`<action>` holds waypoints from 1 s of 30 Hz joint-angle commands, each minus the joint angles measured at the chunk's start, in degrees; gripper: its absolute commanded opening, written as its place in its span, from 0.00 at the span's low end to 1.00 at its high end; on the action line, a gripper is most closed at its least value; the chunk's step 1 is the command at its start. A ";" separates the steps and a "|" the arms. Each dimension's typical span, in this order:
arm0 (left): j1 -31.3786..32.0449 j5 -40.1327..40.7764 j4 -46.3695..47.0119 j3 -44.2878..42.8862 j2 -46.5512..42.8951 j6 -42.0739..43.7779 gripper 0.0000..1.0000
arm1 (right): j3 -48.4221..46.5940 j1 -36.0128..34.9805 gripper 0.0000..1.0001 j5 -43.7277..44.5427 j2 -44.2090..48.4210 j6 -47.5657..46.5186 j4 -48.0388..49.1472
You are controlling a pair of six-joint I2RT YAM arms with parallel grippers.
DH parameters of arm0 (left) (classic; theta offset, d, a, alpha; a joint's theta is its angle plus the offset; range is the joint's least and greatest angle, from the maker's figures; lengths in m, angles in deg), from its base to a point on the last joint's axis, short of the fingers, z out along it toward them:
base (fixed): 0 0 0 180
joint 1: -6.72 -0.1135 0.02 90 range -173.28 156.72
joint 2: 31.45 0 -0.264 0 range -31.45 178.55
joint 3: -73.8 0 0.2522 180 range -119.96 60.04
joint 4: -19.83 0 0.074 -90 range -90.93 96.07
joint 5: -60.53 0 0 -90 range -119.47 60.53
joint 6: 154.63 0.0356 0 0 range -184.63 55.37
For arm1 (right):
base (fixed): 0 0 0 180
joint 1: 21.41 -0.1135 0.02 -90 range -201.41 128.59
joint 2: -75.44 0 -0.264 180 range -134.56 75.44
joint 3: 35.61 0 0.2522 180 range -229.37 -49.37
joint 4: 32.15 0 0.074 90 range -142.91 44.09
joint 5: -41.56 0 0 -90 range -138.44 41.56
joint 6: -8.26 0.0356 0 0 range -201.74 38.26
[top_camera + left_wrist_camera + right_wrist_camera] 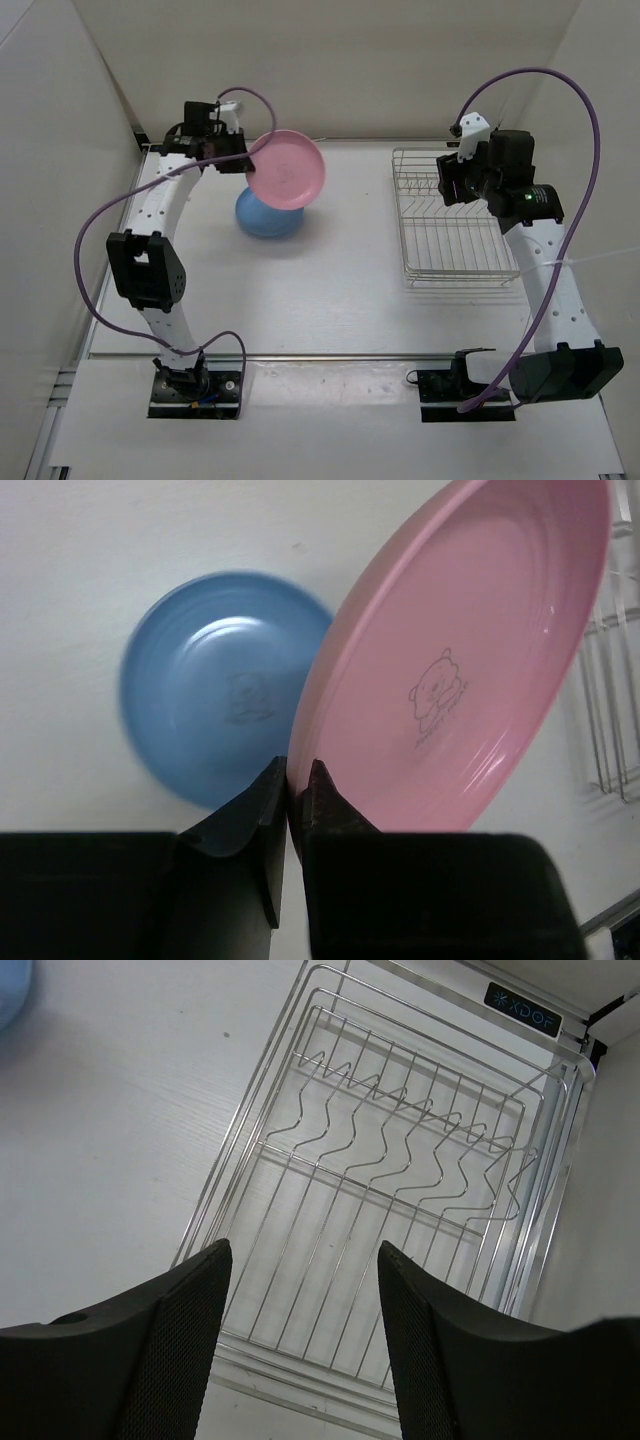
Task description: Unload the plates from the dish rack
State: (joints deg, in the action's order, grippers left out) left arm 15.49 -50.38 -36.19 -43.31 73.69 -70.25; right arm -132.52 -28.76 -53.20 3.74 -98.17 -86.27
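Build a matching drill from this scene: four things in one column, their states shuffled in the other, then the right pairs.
1. pink plate
2. blue plate
3. dish rack
4. right gripper

A. flat on the table
B. open, above the dish rack
C. gripped at its rim by the left gripper
D. holds no plates

Pairs: 1-C, 2-A, 3-D, 4-B

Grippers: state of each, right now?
Left gripper: shut on the rim of the pink plate, which is held tilted.
Right gripper: open, holding nothing, above the dish rack.
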 commanded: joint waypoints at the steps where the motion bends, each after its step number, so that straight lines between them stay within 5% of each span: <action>1: -5.51 -2.72 -7.91 -1.24 6.20 -1.67 0.11 | 0.36 -0.03 0.64 1.15 1.74 1.40 3.18; 6: -10.80 -12.57 -9.51 -2.64 13.24 -2.37 0.11 | -0.17 -0.03 0.64 0.62 1.21 1.92 3.19; 30: -13.43 -18.21 -5.91 -4.84 20.54 -2.98 0.11 | 0.36 -0.03 0.64 -0.96 2.36 1.40 2.04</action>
State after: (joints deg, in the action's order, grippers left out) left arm 2.88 -64.98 -44.52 -47.59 95.35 -72.51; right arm -132.26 -28.76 -53.18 4.59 -96.96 -85.20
